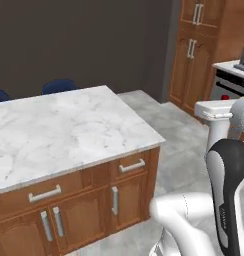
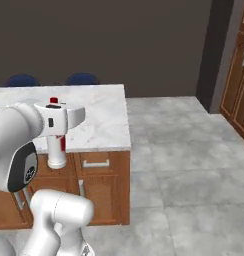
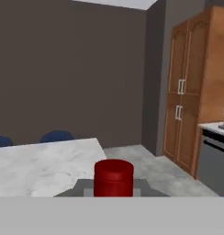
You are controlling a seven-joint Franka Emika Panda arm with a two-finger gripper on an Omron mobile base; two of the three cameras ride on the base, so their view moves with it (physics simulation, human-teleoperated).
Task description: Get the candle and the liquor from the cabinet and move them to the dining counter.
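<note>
**Liquor in hand, short of the island top**

I have the liquor upright, red cap up, with the jaws clamped on its neck. The bottle hangs beside the near edge of the dining counter, so I judge it must go forward over the marble. Blue stools stand behind; nothing blocks.

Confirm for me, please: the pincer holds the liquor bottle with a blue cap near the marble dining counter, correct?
Not quite: the cap is red, not blue. The hand view shows the liquor bottle with its red cap right at the pincer, and the right base view shows the same red. The rest stands: it is held near the marble dining counter.
</note>
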